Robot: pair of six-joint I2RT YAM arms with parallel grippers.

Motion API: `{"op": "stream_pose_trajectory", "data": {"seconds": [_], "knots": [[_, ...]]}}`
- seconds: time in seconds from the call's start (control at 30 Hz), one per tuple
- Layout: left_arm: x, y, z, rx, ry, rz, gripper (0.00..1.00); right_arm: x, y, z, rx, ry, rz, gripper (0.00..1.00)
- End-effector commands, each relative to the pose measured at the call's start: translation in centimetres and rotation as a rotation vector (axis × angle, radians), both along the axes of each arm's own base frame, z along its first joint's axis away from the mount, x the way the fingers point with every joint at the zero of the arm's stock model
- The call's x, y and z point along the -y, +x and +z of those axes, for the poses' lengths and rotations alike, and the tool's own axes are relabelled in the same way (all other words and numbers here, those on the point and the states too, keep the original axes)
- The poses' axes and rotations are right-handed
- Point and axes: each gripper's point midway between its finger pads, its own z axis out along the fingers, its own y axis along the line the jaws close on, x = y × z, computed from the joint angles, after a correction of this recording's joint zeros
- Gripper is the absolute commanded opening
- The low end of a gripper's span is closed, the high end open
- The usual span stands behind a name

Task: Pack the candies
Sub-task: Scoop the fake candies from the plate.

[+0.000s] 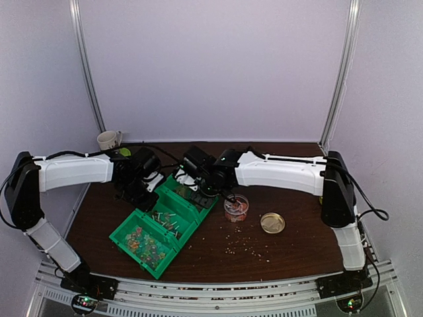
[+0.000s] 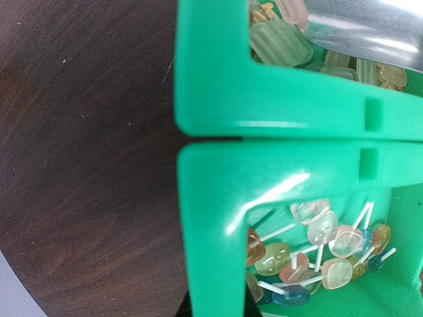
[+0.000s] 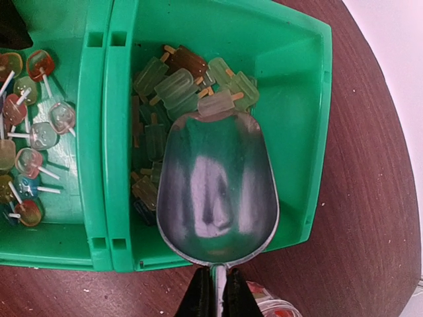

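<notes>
Candies (image 3: pixel 178 86) lying loose in the green bins (image 3: pixel 318 99) seem light, small and slippery, better lifted with the metal scoop (image 3: pixel 215 191) that the right fingers (image 3: pixel 198 297) clamp by its handle; left fingers (image 1: pixel 141 193) are closed narrow near a bin rim.

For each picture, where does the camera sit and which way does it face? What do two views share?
Top external: above and behind the bases, facing down and forward at the table; the left arm and right arm show whole.
Left wrist: on the left arm, close over the green bins, facing down at the candies; of its own arm only the fingertips show.
Right wrist: on the right arm, facing down into a bin at the scoop; the right fingers grip its handle.
Shared: both wrist views show scoop, bins, candies.
</notes>
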Motion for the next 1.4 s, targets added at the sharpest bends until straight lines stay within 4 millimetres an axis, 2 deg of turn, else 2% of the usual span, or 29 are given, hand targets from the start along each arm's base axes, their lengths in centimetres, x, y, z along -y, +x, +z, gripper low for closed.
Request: {"op": "stream_pose_trajectory", "data": {"seconds": [0.0,0.3,0.6,0.83,0.9,0.97,1.23,1.37], "knots": [[4.5,2.2,5.2,0.165,-0.223,-0.078,0.0,-1.3,-0.9,-2.1,-0.055,0.077,0.032,0.0],[5.1,2.0,5.8,0.17,-0.259,-0.094,0.0,-1.9,0.0,-3.1,-0.036,0.171,-0.02,0.0],[4.9,2.0,5.7,0.174,-0.254,-0.087,0.0,-2.5,-0.3,-4.0,-0.029,0.348,-0.042,0.0],[4.2,2.3,5.2,0.162,-0.225,-0.056,0.0,-2.1,-0.4,-3.1,0.025,0.487,-0.06,0.0],[3.9,2.4,5.1,0.159,-0.223,-0.046,0.0,-2.1,-0.4,-2.0,0.064,0.572,-0.048,0.0],[3.9,2.5,5.1,0.156,-0.228,-0.041,0.0,-1.7,-0.6,-1.6,0.088,0.613,-0.042,0.0],[3.9,2.5,4.8,0.146,-0.23,-0.041,0.0,-0.5,-0.8,-0.9,0.17,0.703,-0.041,0.0],[3.9,2.5,4.6,0.141,-0.229,-0.041,0.0,0.2,-0.8,0.4,0.223,0.755,-0.037,0.0]]}}
